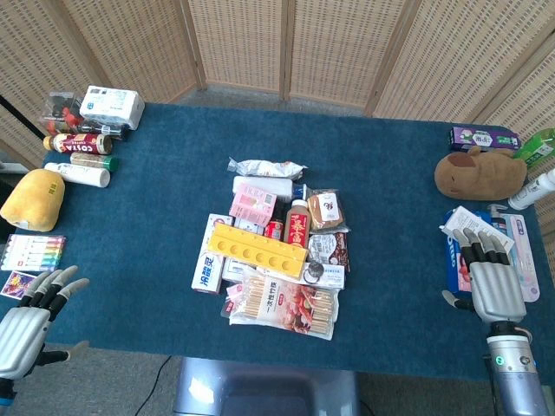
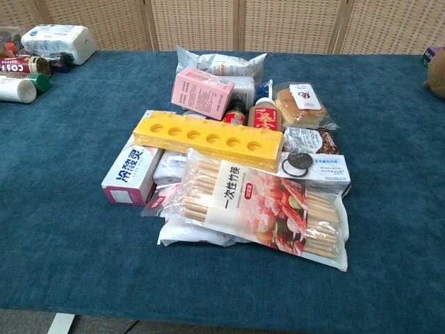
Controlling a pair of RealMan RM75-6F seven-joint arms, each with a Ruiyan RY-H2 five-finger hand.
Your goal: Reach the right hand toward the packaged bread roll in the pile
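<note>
Hands absent from chest view; only head view shows them. Left hand point(image 1: 30, 316) is cut by the frame's lower-left corner, fingers apart, grasping nothing. Right hand point(image 1: 492, 279) sits at the table's point(image 1: 390, 173) right edge, back up, fingers extended and slightly apart, empty, fingertips over a blue packet point(image 1: 455, 251) partly hidden beneath it. Bread roll point(image 1: 324, 211) lies well apart, to that hand's left and farther out, at the pile's right rear, beside a red bottle point(image 1: 297, 224). Its label is unreadable.
</note>
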